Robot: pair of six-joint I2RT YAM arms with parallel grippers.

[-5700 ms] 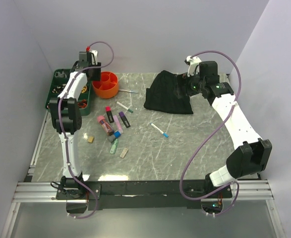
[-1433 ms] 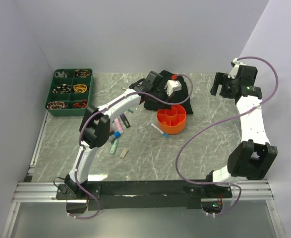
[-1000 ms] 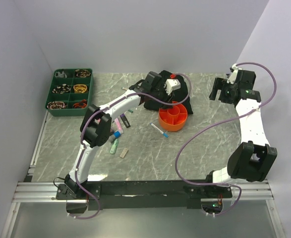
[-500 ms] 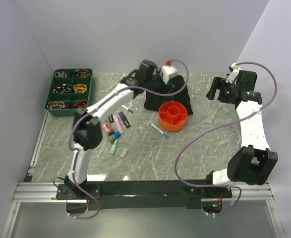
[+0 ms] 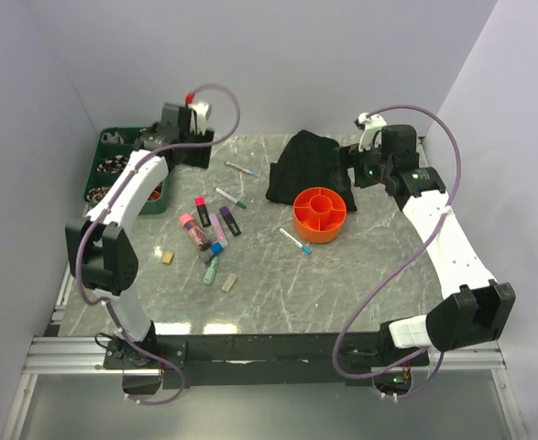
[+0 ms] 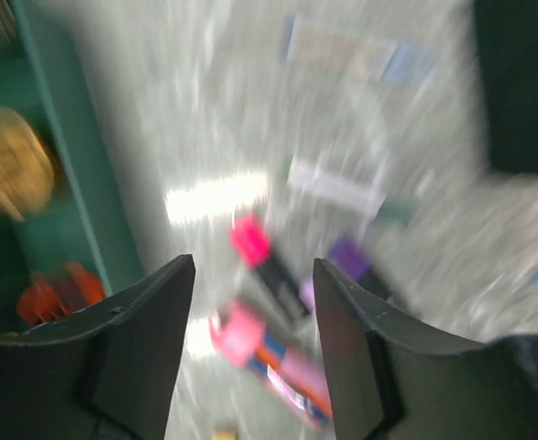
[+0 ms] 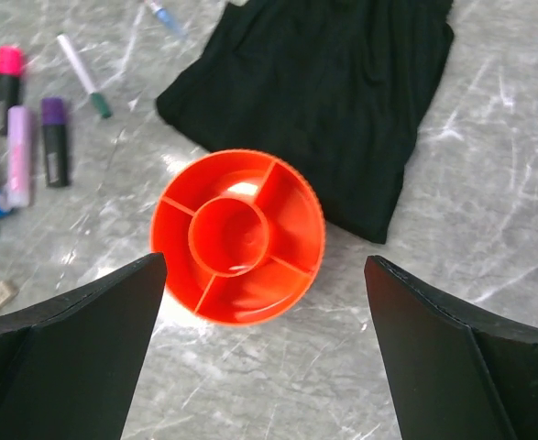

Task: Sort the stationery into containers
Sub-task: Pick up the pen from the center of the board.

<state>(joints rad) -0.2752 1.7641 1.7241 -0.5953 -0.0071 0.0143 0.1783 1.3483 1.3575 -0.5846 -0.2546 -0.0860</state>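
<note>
The round orange tub (image 5: 321, 214) stands on the table right of centre, its compartments empty in the right wrist view (image 7: 239, 236). My right gripper (image 5: 355, 172) hangs open and empty above it (image 7: 264, 275). Short markers (image 5: 209, 227), thin pens (image 5: 231, 197) and tan erasers (image 5: 229, 282) lie scattered left of centre. My left gripper (image 5: 188, 151) is open and empty above the markers, beside the dark green tray (image 5: 113, 147). Its blurred wrist view shows open fingers (image 6: 140, 339) over a pink-capped marker (image 6: 261, 259), with the tray (image 6: 39, 229) at the left.
A black fabric heap (image 5: 310, 170) lies just behind the tub and touches its far side (image 7: 323, 101). Coiled rubber bands (image 6: 7, 174) fill the tray's compartments. Another pen (image 5: 295, 240) lies just left of the tub. Walls close in on three sides.
My left arm let go of the orange tub at centre right and swung back left to above the markers by the tray. My right arm moved in over the tub.
</note>
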